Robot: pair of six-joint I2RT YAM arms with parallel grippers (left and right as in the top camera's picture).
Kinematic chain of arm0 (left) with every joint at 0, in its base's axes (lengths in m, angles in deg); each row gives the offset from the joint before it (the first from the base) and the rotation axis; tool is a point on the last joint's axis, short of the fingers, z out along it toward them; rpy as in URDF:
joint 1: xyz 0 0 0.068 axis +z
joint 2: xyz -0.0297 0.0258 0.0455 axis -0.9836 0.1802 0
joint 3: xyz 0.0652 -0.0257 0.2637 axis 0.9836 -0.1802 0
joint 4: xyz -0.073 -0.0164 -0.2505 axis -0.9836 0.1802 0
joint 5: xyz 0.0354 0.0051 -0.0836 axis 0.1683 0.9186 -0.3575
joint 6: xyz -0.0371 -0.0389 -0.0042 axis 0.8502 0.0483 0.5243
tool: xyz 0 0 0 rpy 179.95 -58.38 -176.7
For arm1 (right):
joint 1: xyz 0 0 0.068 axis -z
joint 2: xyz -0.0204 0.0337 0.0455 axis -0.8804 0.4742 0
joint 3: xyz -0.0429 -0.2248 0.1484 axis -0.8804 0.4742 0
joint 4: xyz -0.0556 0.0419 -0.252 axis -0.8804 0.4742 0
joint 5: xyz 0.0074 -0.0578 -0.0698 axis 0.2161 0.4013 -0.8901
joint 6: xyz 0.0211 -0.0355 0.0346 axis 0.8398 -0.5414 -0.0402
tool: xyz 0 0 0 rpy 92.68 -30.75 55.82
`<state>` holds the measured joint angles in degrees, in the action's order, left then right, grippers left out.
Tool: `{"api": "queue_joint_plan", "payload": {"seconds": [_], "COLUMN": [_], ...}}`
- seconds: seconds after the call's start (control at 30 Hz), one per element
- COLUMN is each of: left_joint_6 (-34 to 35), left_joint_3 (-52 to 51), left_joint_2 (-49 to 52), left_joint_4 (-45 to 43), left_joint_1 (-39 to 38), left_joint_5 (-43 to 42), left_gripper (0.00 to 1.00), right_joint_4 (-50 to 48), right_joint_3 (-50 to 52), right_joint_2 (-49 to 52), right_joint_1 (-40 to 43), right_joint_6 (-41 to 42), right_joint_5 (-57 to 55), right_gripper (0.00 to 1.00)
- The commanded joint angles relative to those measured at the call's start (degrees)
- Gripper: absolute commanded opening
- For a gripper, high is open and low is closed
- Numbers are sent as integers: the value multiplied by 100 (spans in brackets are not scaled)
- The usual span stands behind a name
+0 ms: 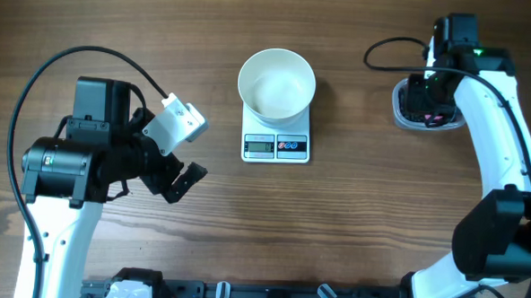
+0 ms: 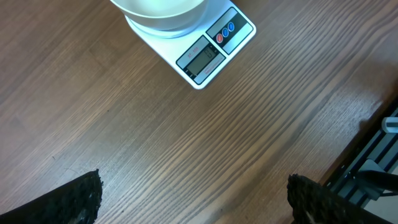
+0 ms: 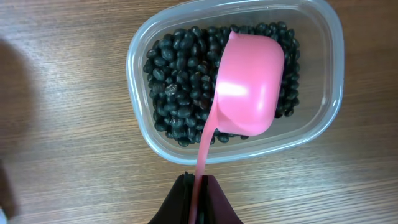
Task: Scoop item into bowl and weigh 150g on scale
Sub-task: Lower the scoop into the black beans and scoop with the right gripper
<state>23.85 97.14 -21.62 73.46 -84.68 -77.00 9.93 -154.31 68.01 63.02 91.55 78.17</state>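
Scoop [image 3: 245, 87] pinched in right tool [image 3: 199, 184], hiding some beans [image 3: 180, 81]; left tool [image 2: 193, 202] spread, mostly cropped

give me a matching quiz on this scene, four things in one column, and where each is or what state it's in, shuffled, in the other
1. white bowl
2. pink scoop
3. black beans
4. left gripper

A. lying in the clear tub
B. open, above the wood table
C. standing on the scale
D. handle clamped by the right gripper

Pairs: 1-C, 2-D, 3-A, 4-B
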Motion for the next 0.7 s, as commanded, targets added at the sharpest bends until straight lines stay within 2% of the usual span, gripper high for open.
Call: {"api": "queue_joint_plan", "payload": {"seconds": [0.0, 0.33, 0.67], "left_joint_6": [13, 15, 15], "left_joint_3": [33, 33, 33], "left_joint_2": [-55, -55, -55], "left_joint_4": [0, 0, 0], "left_joint_1": [46, 46, 46], "left_joint_5": [-133, -133, -133], "left_gripper": [100, 100, 100], "right_joint_4": [37, 63, 221], "right_joint_3": [-48, -48, -61], "right_joint_2": [146, 146, 140], "right_joint_1": [203, 621, 669], "right_joint_6": [297, 396, 535], "right_joint_5": [758, 1751, 1996], "right_gripper": [4, 4, 4]}}
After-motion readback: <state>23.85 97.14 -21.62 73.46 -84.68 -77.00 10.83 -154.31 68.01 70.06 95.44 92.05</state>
